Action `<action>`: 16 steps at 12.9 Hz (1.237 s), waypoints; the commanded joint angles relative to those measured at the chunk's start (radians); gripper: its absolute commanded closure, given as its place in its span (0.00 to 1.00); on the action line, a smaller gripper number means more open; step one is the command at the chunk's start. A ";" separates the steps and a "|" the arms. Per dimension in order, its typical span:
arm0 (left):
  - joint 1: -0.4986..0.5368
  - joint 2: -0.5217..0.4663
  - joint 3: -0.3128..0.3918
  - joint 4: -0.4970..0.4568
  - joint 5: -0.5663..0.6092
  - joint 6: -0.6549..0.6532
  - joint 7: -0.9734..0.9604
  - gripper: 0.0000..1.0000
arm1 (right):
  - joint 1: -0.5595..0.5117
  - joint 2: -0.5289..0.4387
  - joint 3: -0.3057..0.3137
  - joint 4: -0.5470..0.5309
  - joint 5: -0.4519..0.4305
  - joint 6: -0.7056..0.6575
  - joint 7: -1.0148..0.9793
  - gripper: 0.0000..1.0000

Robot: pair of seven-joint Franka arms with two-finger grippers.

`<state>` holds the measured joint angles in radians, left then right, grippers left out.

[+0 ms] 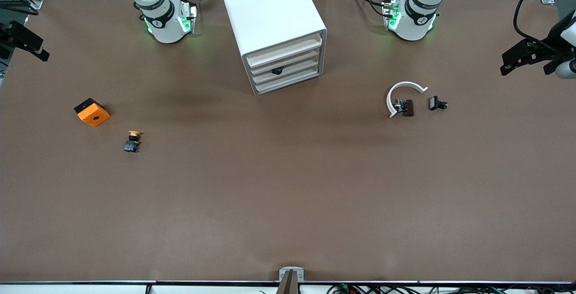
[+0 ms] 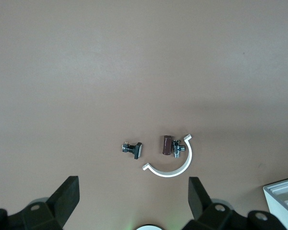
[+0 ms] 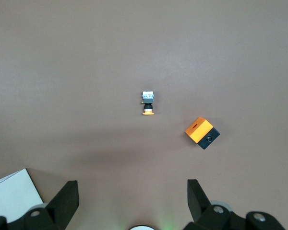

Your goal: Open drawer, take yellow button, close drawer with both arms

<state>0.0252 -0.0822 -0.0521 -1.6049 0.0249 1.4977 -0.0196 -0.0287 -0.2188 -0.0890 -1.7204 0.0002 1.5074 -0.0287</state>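
Observation:
The white cabinet (image 1: 270,15) stands at the robots' edge of the table, between the two arm bases. Its drawer (image 1: 292,66), the beige front with the small black knob (image 1: 277,70), is shut like the others. The button (image 1: 132,141) (image 3: 148,103) lies on the bare table toward the right arm's end. It has an orange cap and a dark body. My right gripper (image 3: 132,183) hangs open and empty high over the table, between the button and its base. My left gripper (image 2: 133,181) also hangs open and empty, above the white ring (image 2: 172,165).
An orange block (image 1: 92,112) (image 3: 201,132) with a black hole sits beside the button, farther from the front camera. Toward the left arm's end lie the white curved ring (image 1: 398,93), a brown part (image 1: 408,107) and a black part (image 1: 435,103). A cabinet corner (image 2: 283,191) shows.

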 commanded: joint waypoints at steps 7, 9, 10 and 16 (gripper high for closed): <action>-0.008 0.010 -0.017 0.014 -0.006 -0.007 0.006 0.00 | 0.000 0.010 -0.001 0.022 0.009 -0.018 0.004 0.00; -0.008 0.012 -0.020 0.013 -0.006 -0.008 0.006 0.00 | 0.000 0.010 -0.001 0.022 0.009 -0.018 0.004 0.00; -0.008 0.013 -0.020 0.014 -0.006 -0.008 0.006 0.00 | -0.002 0.010 -0.001 0.022 0.007 -0.018 0.004 0.00; -0.005 0.013 -0.020 0.025 -0.010 -0.008 0.007 0.00 | -0.002 0.010 -0.003 0.022 0.007 -0.018 0.004 0.00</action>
<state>0.0155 -0.0734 -0.0693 -1.6033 0.0248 1.4980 -0.0198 -0.0287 -0.2188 -0.0899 -1.7204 0.0002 1.5061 -0.0287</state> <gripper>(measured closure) 0.000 0.000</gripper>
